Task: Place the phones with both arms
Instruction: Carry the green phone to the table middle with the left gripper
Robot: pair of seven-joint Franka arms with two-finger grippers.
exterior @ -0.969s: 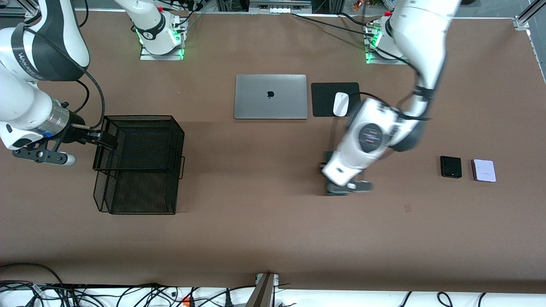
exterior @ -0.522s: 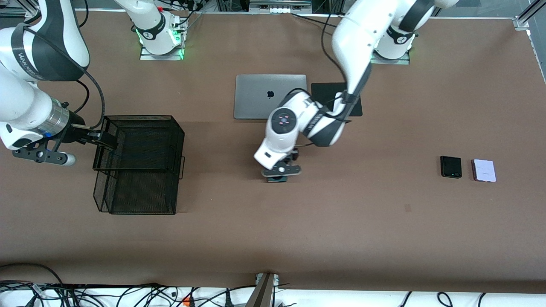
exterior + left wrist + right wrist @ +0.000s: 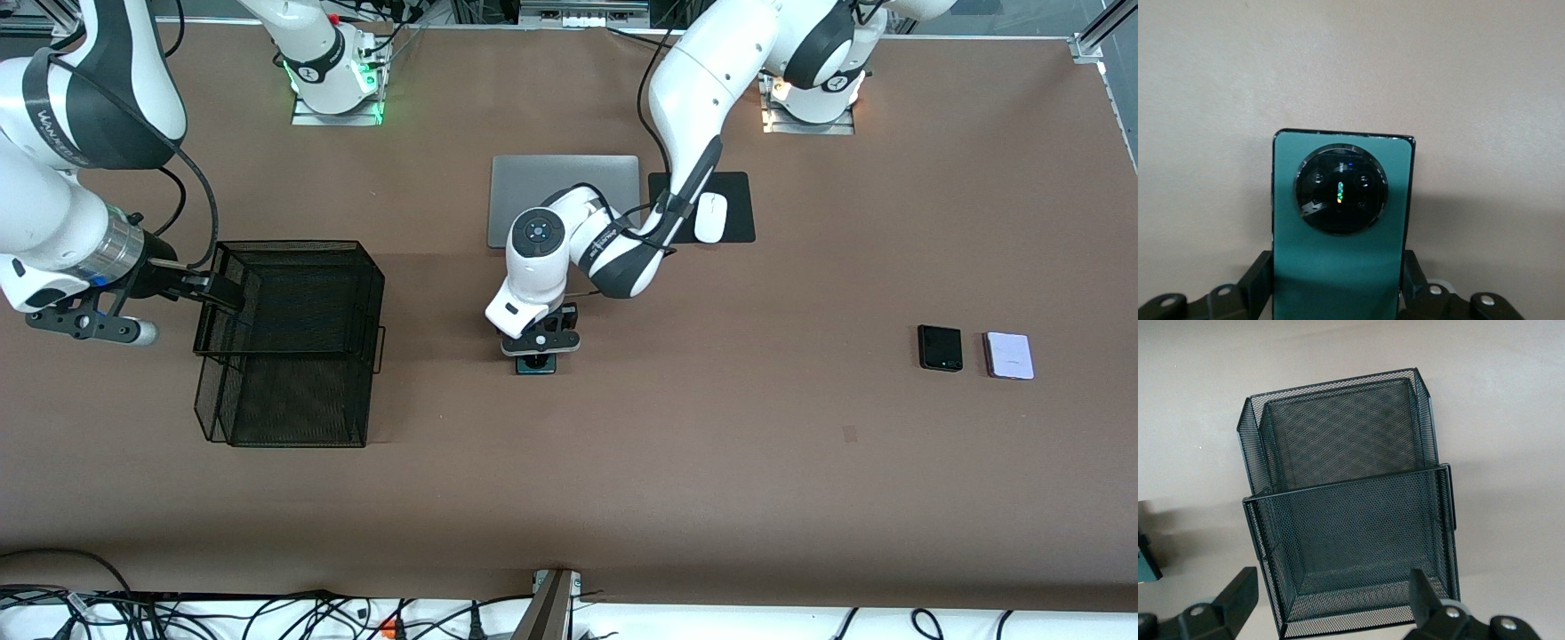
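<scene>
Two grippers: left gripper (image 3: 537, 348), jaws clamped on green phone (image 3: 1341, 227), hangs over bare counter (image 3: 711, 462); right gripper (image 3: 206, 291), jaws fully apart, empty, at mesh basket (image 3: 293, 342) rim.

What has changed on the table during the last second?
The left pincer, shut on the green phone, carried it toward the basket at the right arm's end. The right pincer, black phone and lilac phone stayed put.

Teal-green phone (image 3: 1341, 267) with a glossy black camera ring (image 3: 1341, 189). Black mesh basket (image 3: 293, 342). Silver laptop (image 3: 551, 182), white mouse (image 3: 710, 217) on a black pad (image 3: 736, 206). 1 black phone (image 3: 940, 348), 1 lilac-white phone (image 3: 1008, 356). Brown tabletop (image 3: 711, 480).
</scene>
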